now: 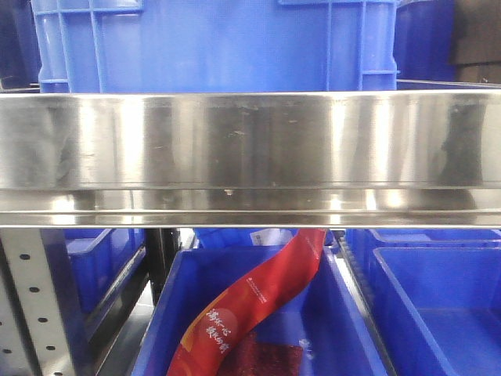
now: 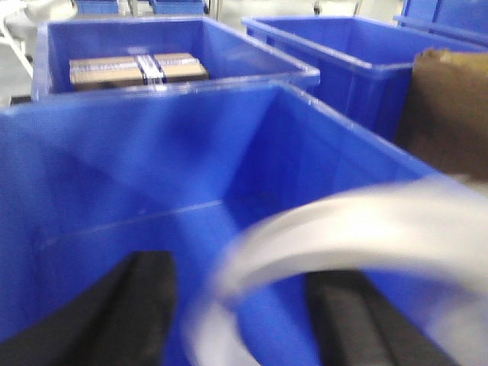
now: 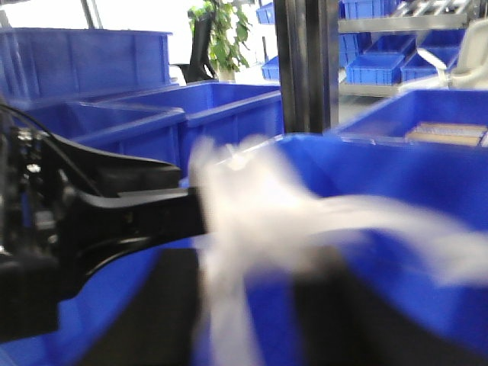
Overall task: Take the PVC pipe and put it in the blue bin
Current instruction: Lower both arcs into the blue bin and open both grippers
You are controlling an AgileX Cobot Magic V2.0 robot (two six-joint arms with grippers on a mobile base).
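The PVC pipe (image 2: 366, 236) is a white curved length, heavily blurred, arching over the blue bin (image 2: 114, 168) in the left wrist view. It passes between the wide-apart black fingers of my left gripper (image 2: 244, 313), which is open. In the right wrist view the pipe (image 3: 252, 206) is a white smear above the same kind of blue bin (image 3: 412, 183), with one strand running down between the spread fingers of my right gripper (image 3: 255, 313), also open. The other arm's black body (image 3: 99, 221) reaches the pipe's left end. The front view shows neither pipe nor grippers.
A steel shelf rail (image 1: 250, 157) fills the front view, with blue crates (image 1: 219, 47) above and a bin holding a red package strip (image 1: 258, 298) below. More blue bins (image 2: 335, 61), one with cardboard boxes (image 2: 137, 69), stand behind. A brown box (image 2: 450, 114) stands at the right.
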